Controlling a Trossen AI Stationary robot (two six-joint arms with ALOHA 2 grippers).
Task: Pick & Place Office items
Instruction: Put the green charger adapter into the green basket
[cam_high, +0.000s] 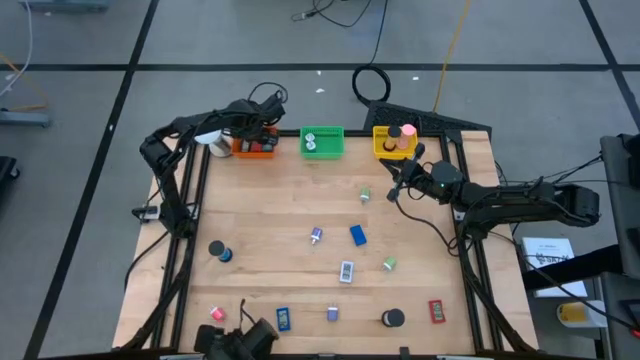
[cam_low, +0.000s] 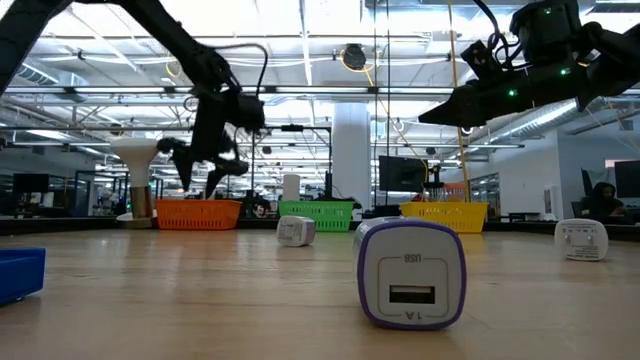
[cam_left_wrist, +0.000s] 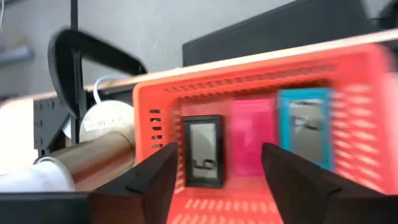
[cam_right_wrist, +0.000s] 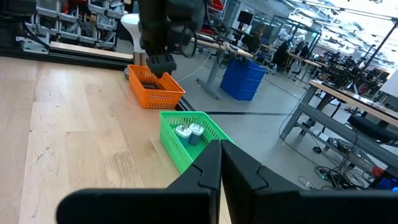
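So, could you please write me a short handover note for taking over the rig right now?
Left gripper: open, empty, over the orange plastic tray at the table's far edge.
Right gripper: shut, empty, in the air near the yellow tray.
Done: the orange tray holds three flat cards, black-framed, pink and blue-framed; the green tray holds small white pieces; the yellow tray holds a pink roll.
Left: about a dozen items loose on the wooden table, including a purple-and-white USB charger, a blue flat rectangle, a red rectangle and a black roll.
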